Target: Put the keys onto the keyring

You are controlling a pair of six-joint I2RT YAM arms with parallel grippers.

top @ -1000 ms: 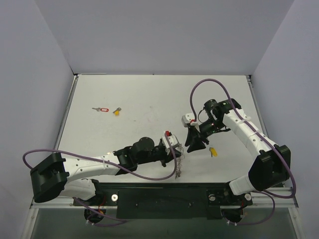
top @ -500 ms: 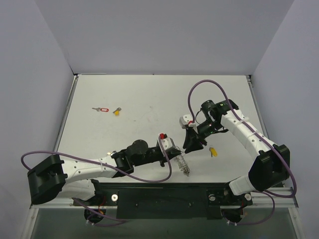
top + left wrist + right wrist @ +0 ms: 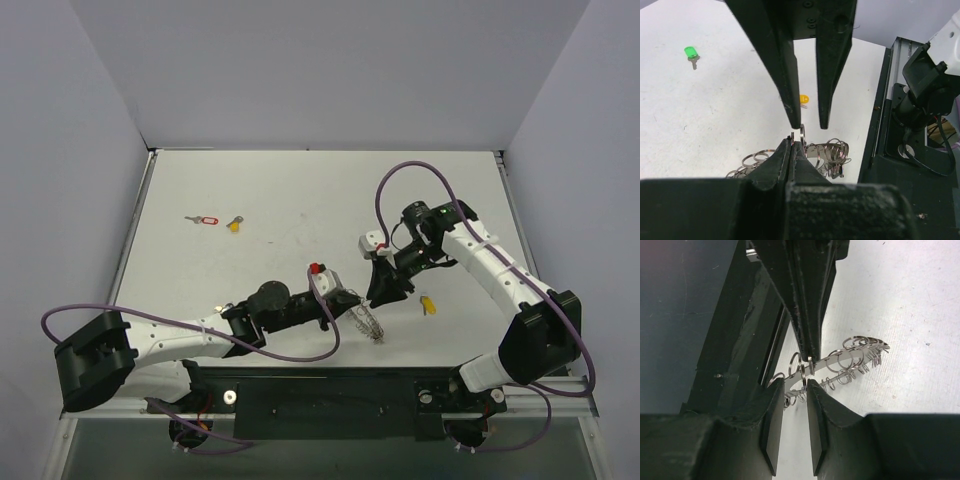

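Left gripper (image 3: 794,144) raised slightly, clamped on keyring (image 3: 827,150); right gripper (image 3: 790,390) narrowly apart, ring between its fingertips; I'm steadying it, next close gently.

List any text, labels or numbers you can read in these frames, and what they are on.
None can be read.
The red tag on the key at far left is too small to read.
The keyring and the green key show no readable marks.

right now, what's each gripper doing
left gripper: shut on the keyring.
right gripper: open, fingers either side of the keyring.
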